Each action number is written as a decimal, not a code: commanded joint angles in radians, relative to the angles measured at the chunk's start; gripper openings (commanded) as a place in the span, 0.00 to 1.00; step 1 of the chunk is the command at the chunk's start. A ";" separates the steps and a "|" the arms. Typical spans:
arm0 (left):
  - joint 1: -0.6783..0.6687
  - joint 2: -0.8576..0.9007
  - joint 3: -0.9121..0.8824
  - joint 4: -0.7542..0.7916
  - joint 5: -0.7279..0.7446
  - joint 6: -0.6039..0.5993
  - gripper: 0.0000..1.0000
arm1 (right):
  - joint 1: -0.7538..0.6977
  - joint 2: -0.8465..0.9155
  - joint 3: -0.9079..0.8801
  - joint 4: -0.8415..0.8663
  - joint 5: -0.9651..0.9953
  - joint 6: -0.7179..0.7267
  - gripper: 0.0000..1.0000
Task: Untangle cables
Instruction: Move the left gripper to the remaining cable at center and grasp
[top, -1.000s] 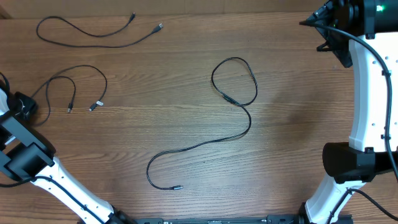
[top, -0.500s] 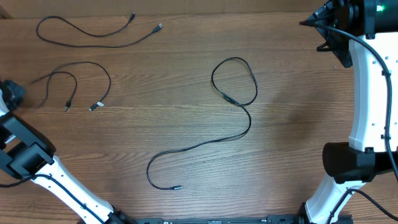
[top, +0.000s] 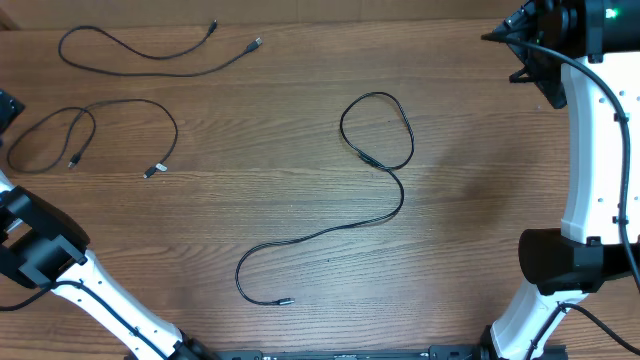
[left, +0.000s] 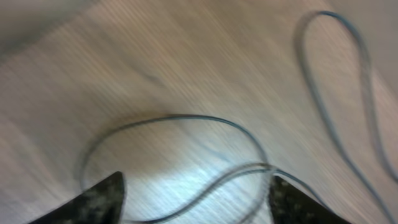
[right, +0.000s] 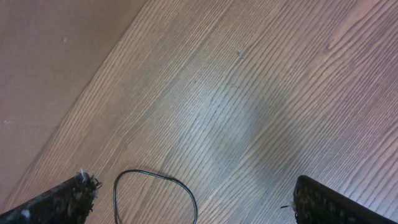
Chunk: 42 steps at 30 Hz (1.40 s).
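The left gripper (left: 197, 180) has drawn back to the table's (top: 300, 60) left edge, spreading the left cable (top: 130, 101) wider, so it, the top cable (top: 150, 73) and the middle cable (top: 402, 195) lie well apart, seemingly untangled; the left and right gripper (right: 191, 180) both gape wide.

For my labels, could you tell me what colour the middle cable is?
The middle cable is black, shown best in the overhead view.

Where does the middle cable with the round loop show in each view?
Overhead: middle cable, centre, loop at its upper end.
Left wrist: not in it.
Right wrist: only its loop, bottom edge, left of centre.
Shared landmark: the wood-grain table.
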 joint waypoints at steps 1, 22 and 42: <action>-0.015 0.002 0.014 -0.010 0.294 0.035 0.76 | -0.002 0.000 0.010 0.002 0.014 -0.003 1.00; -0.755 0.010 0.010 -0.256 0.131 0.040 0.86 | -0.002 0.000 0.010 0.002 0.014 -0.003 1.00; -1.259 0.010 -0.250 -0.127 -0.065 -0.467 0.81 | -0.002 0.000 0.010 0.002 0.014 -0.003 1.00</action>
